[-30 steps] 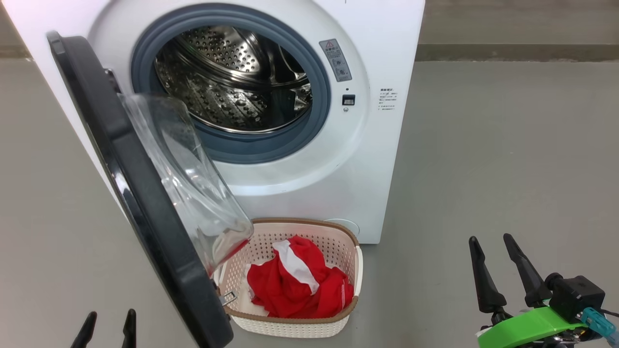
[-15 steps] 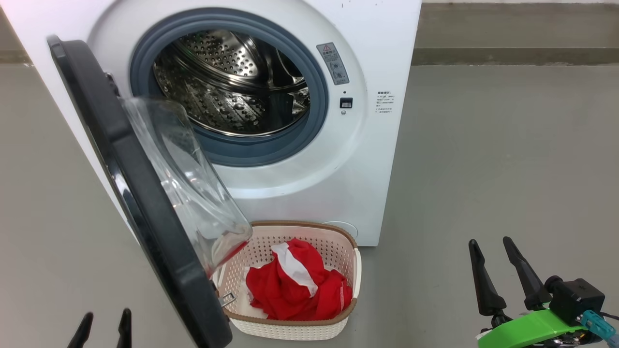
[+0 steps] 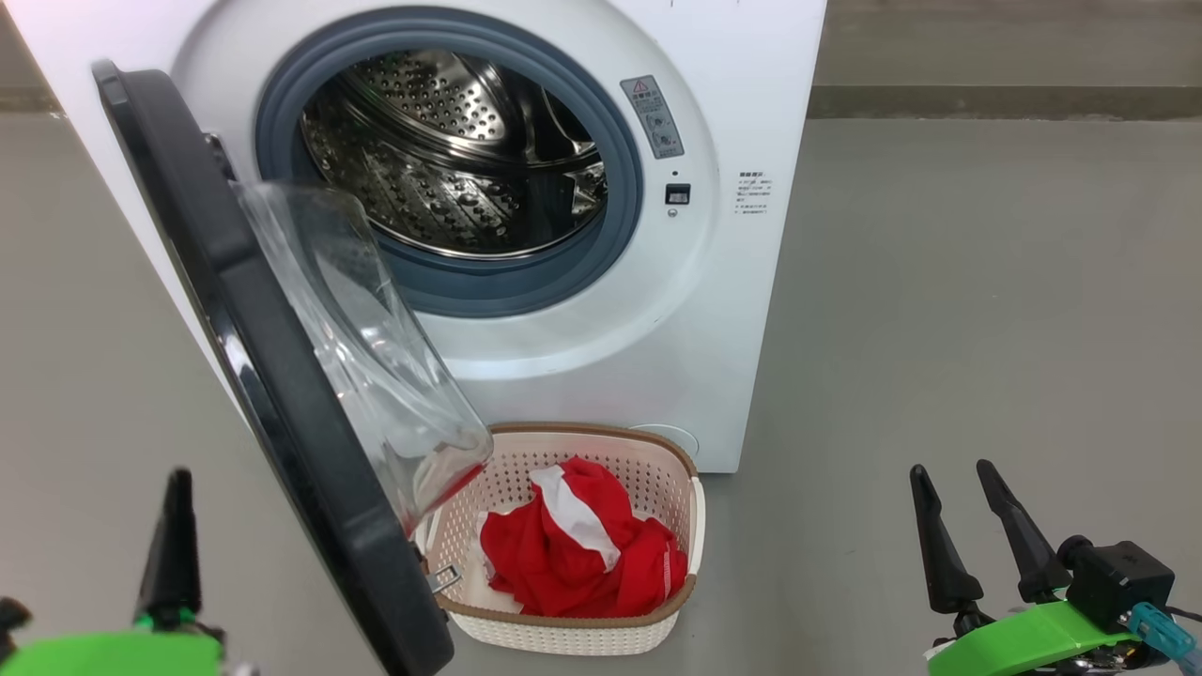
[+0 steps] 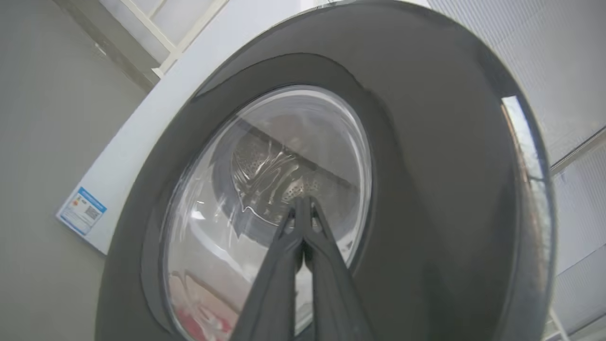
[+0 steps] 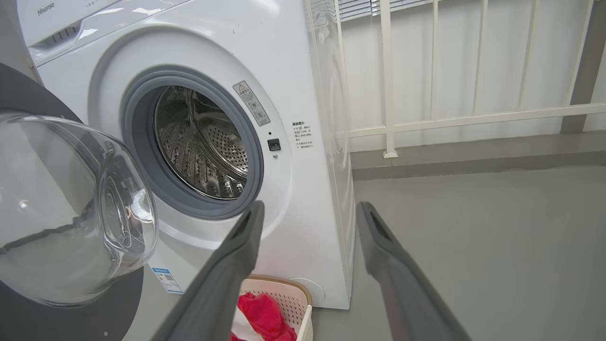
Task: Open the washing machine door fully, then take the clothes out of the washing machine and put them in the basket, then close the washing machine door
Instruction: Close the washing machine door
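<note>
Red clothes [image 3: 577, 549] with a white panel lie in a heap inside the basket [image 3: 582, 430]. It stands on the grey floor [image 3: 986, 282] just beside the foot of the washing machine [image 3: 751, 329], below the opening, probably so that a garment needs only a short way down. The steel drum [image 3: 451, 141] looks empty as far as one can see into it, so I judge that only the closing is left. The door [image 3: 272, 376] hangs wide open, and its glass bowl reaches over the left corner of the basket in the head view. The left gripper [image 4: 302, 202] is at the outer face of the door, fingers pressed together on nothing and pointing at the glass; I think this is for pushing the door shut. Whether the tips touch the glass I cannot tell. The right gripper [image 3: 951, 467] waits well apart on the other side, its fingers spread and empty. The word "Hisense" [image 5: 46, 8] can be read on the top panel. A grey sticker [image 3: 651, 117] with a red warning triangle sits beside the gasket, and a blue label [image 5: 166, 280] at a lower corner; their print is too small to read.
</note>
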Tool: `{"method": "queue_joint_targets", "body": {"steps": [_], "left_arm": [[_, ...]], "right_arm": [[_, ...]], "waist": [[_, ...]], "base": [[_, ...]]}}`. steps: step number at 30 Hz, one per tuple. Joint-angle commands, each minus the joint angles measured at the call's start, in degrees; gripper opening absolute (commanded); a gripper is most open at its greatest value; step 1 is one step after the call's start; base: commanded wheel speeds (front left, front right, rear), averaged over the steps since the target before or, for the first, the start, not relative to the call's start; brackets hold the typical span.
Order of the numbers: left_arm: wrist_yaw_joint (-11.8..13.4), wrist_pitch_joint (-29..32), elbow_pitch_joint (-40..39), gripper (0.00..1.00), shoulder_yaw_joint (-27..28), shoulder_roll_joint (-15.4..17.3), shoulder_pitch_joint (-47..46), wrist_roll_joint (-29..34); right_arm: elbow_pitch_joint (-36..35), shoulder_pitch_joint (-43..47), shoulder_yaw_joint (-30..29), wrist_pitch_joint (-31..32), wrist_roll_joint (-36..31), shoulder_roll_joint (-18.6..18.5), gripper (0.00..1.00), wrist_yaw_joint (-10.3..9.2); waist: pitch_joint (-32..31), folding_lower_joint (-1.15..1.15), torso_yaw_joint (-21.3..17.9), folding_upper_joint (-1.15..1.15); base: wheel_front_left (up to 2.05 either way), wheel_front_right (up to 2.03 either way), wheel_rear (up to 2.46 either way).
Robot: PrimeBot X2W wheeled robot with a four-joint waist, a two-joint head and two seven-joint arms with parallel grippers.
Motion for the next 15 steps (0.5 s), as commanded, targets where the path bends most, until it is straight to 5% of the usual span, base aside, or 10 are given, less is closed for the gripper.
{"method": "queue_joint_targets", "body": {"steps": [1, 9, 15], "left_arm": [[0.33, 1.42, -2.68, 0.0, 2.57, 0.44, -3.13, -3.69], [8.58, 9.33, -11.95, 0.0, 3.29, -0.73, -5.27, -36.41], [13.85, 12.07, -17.35, 0.0, 1.11, -0.75, -3.52, -45.4]], "right_arm": [[-1.44, -1.06, 1.37, -0.37, 0.56, -0.62, 1.0, 0.28], [-1.23, -1.29, 1.67, -0.37, 0.84, -0.62, 1.0, 0.28], [-1.16, -1.35, 1.54, -0.37, 0.59, -0.62, 1.0, 0.28]], "waist": [[0.06, 0.0, 0.01, 0.0], [0.38, 0.0, -0.88, 0.0], [0.75, 0.0, -1.96, 0.0]], "base": [[0.0, 0.0, 0.0], [0.0, 0.0, 0.0], [0.0, 0.0, 0.0]]}}
